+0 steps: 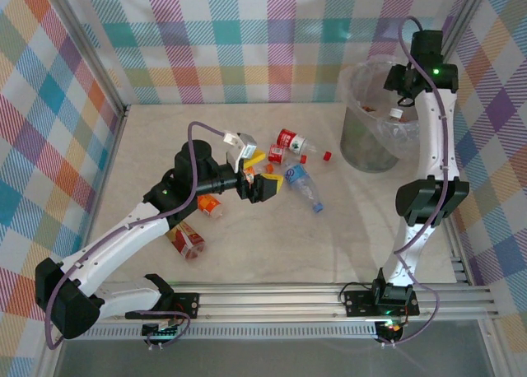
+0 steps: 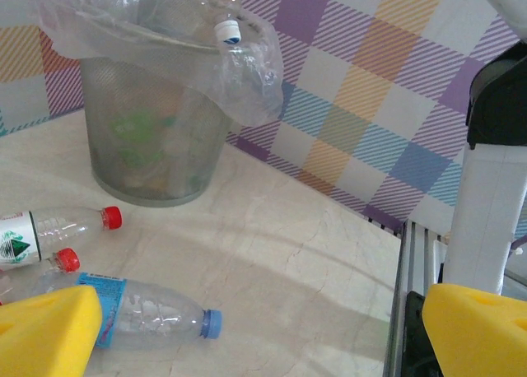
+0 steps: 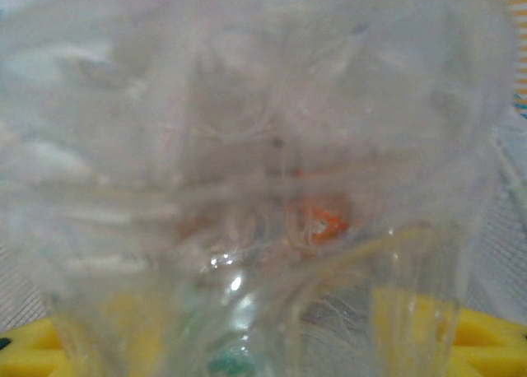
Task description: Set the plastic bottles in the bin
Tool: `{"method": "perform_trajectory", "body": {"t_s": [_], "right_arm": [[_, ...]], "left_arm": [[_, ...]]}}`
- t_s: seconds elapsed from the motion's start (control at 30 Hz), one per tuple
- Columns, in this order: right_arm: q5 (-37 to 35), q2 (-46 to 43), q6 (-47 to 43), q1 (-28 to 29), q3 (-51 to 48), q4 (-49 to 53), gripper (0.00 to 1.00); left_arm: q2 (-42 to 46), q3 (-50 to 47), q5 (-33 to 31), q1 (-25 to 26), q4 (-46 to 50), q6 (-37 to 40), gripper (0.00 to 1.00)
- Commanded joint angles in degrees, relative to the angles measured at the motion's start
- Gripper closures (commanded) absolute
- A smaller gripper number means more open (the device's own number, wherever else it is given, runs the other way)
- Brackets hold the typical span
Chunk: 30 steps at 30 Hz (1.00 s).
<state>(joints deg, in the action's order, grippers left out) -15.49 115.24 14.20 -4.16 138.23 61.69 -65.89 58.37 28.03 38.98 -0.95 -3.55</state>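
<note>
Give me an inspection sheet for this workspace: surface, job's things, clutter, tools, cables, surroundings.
Surface: pale marbled table, no spills seen.
Job's things: bin at the far right, lined with a clear bag; loose bottles lying mid-table, more beside the left arm; one clear bottle held over the bin's rim.
Clutter: nothing seen.
Tools: left tool open, above the loose bottles; right tool shut on the clear bottle above the bin.
Cables: a purple cable looped along each arm.
Surroundings: checked walls on three sides; metal rail at the near edge.
</note>
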Motion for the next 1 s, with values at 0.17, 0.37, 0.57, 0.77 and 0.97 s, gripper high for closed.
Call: {"method": "perform_trajectory", "body": {"t_s": [0.17,0.37,0.57,0.77,0.97], "right_arm": [[7.2,3.1,10.1,-2.5,2.1,2.9,0.35],[14.8,4.6,14.8,-2.6,0.1,-0.1,0.34],[20.8,5.8,19.1,-2.4,-1.0,-2.9,0.29],[23.4,6.5,21.7,-2.4,-0.9,-3.3,0.14],[23.7,6.0,21.3,-2.5,1.0,-2.0,0.08]], "left_arm": [[0.6,2.4,0.7,0.7,1.3,2.0,0.0],[0.5,2.4,0.3,0.7,2.7,3.6,0.0],[0.3,3.5,0.4,0.7,4.2,4.2,0.0],[1.1,3.3,-0.2,0.7,4.4,4.5,0.0],[0.9,3.3,-0.5,0.7,4.3,4.4,0.0]]}}
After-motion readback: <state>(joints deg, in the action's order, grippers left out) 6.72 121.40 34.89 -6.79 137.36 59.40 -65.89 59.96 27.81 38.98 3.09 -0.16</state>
